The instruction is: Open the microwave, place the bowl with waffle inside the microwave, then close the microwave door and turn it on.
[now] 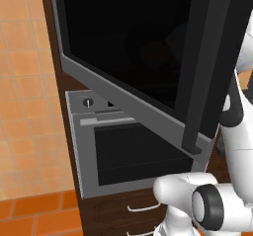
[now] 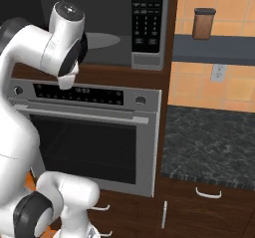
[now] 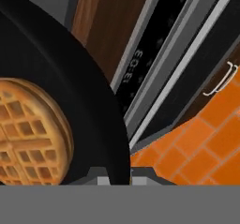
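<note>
Kitchen wall unit: microwave door (image 1: pixel 133 57) swung open above oven (image 2: pixel 89 132). Gripper (image 3: pixel 117 174) nearly closed, pinching rim of bowl with waffle (image 3: pixel 70 106); oven control panel ahead.

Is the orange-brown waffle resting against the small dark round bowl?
Touching. The hand view shows the orange-brown waffle lying inside the small dark round bowl, its edge meeting the dark inner wall with no gap.

Microwave door (image 1: pixel 128 47) is showing glossy black glass in a matt grey frame at upper centre. Bowl (image 3: pixel 70 82), matt black, is carrying a rough gridded waffle (image 3: pixel 28 129) at left. Oven (image 2: pixel 89 132) is looking like brushed metal; cabinet front (image 2: pixel 199 212) like dark wood grain.
</note>
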{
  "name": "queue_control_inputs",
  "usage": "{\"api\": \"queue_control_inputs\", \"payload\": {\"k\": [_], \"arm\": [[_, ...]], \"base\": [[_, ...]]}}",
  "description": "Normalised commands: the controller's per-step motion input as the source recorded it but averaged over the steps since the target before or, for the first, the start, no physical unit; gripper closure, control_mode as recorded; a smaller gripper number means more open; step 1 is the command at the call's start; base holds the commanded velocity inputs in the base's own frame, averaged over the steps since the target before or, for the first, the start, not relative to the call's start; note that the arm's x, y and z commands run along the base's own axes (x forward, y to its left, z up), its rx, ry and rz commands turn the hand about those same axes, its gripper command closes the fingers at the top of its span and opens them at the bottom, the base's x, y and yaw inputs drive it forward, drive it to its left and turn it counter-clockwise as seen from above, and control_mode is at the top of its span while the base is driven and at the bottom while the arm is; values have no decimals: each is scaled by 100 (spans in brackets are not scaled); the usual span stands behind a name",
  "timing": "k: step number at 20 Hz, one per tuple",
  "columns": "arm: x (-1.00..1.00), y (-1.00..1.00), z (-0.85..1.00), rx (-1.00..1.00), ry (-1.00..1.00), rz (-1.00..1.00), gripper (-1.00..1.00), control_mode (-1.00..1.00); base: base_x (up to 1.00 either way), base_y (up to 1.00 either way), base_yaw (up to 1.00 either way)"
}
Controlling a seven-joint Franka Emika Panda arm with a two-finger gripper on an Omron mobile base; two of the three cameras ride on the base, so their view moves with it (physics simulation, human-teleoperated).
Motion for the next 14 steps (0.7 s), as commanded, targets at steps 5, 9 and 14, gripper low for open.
{"api": "queue_control_inputs", "payload": {"k": [5, 9, 14], "arm": [[79, 21, 29, 0, 1, 0, 100, -100], [87, 0, 0, 0, 1, 0, 100, -100], [92, 0, 0, 0, 4, 0, 100, -100]], "base": [[0, 0, 0], [0, 0, 0], [0, 0, 0]]}}
